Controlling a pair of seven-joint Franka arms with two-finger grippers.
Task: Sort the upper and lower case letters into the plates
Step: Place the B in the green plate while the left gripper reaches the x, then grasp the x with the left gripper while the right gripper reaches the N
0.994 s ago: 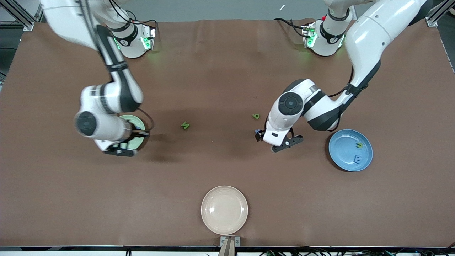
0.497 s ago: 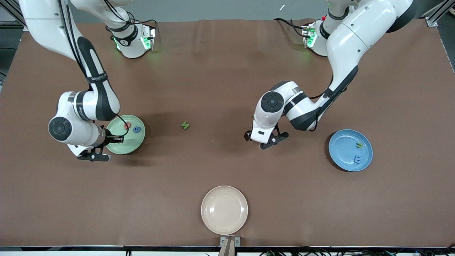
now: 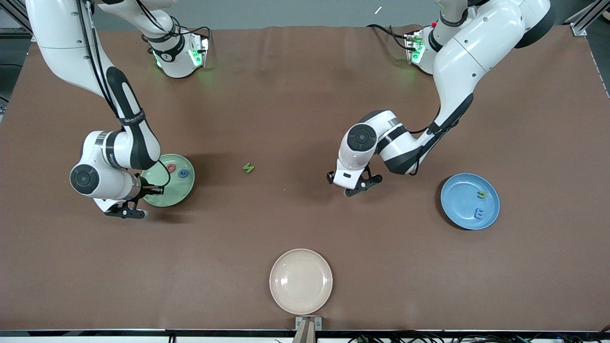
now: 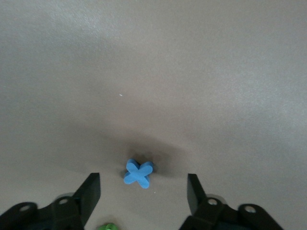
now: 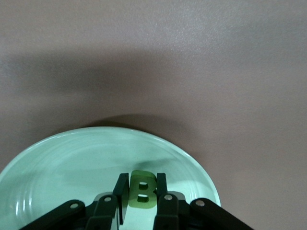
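My left gripper [image 4: 143,179] hangs low over the mid-table, open, with a blue letter X [image 4: 138,173] lying on the cloth between its fingertips, touching neither. A green letter [image 4: 106,226] lies just under the hand. In the front view the left gripper [image 3: 344,185] hides both letters. My right gripper [image 5: 142,179] is shut on a green upper case B [image 5: 141,192] above the mint green plate [image 5: 72,163]. That mint plate [image 3: 171,196] holds a red letter [image 3: 170,167] and a blue one [image 3: 182,174]. The blue plate [image 3: 460,190] holds a green letter [image 3: 482,194] and a blue E [image 3: 479,213].
A green letter [image 3: 248,167] lies alone on the brown cloth between the two grippers. A cream-beige plate [image 3: 300,281] with nothing in it sits near the table's front-camera edge. The arm bases stand along the table's back edge.
The right arm swung toward its end of the table, uncovering the mint plate and its two letters. The left gripper shifted from beside the blue plate toward mid-table, now covering the green letter.
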